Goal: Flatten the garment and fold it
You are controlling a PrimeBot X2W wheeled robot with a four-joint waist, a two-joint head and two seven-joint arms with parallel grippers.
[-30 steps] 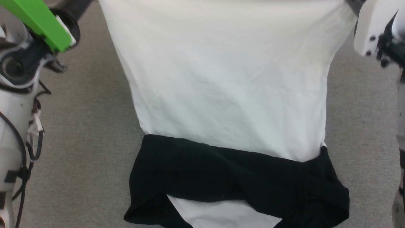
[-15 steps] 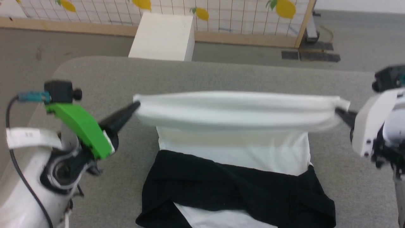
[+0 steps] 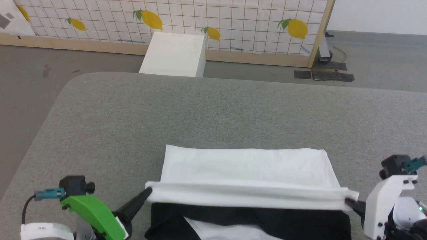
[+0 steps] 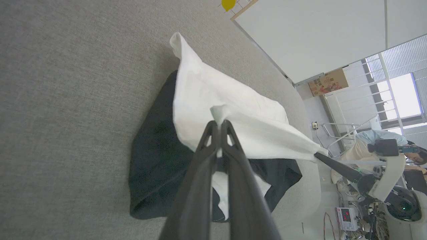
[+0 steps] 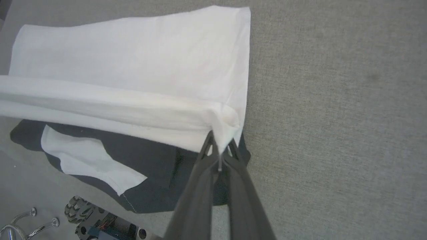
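The garment [image 3: 247, 165] lies on the near half of the desk [image 3: 213, 110], about midway across it. Its white body is spread flat on the desk. One white edge is raised off the desk as a taut band running side to side, nearer the desk's front edge than the flat part. Under that band the black sleeves [image 3: 253, 220] lie crossed on the desk, with a patch of white showing between them.

The left gripper [image 3: 146, 192] is over the desk's near left part, pinched tight on the band's left corner. In the left wrist view a tuft of white cloth pokes out past its tips. The right gripper [image 3: 347, 201] is over the desk's near right part, clamped on the band's right corner, with cloth bunched at its tips in the right wrist view.

Beyond the desk's far edge a white box [image 3: 173, 55] stands on the floor before a lemon-print screen [image 3: 233, 23].
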